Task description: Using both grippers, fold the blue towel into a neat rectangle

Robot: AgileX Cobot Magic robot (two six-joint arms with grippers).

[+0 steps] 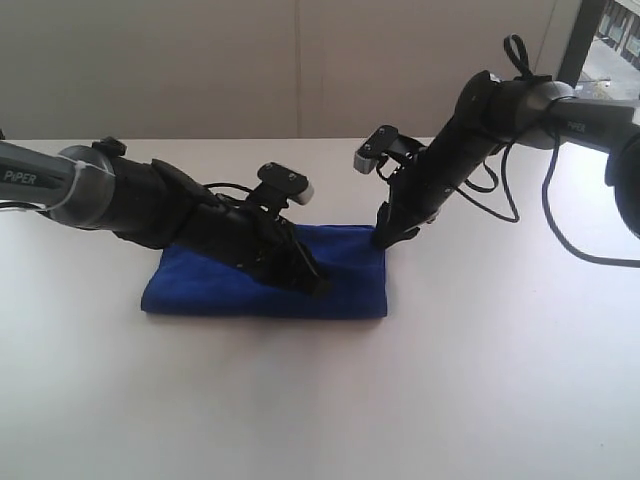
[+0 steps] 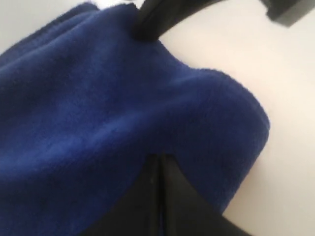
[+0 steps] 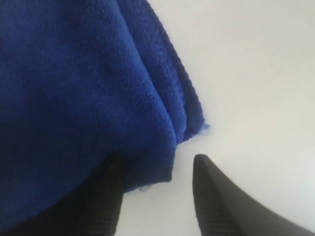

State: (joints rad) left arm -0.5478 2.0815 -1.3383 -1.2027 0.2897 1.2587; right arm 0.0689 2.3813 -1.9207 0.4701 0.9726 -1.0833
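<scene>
The closed left gripper [image 1: 308, 280] hovers above the blue towel; the right gripper [image 1: 392, 238] stands open at its corner.

A robot lab, it seems: two black robot arms [image 1: 160, 212] [image 1: 462, 135] over a white desk [image 1: 320, 400], a plain wall [image 1: 200, 70] behind the right pincer [image 1: 395, 238].

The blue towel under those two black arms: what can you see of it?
The deep royal-blue fleecy towel lies flat on the white table, folded in layers into a long rectangle. The shut left gripper hovers above it near the middle. The right gripper stands at its far right corner, jaws open, one finger against the cloth, the other over bare table. No tag shows.
</scene>
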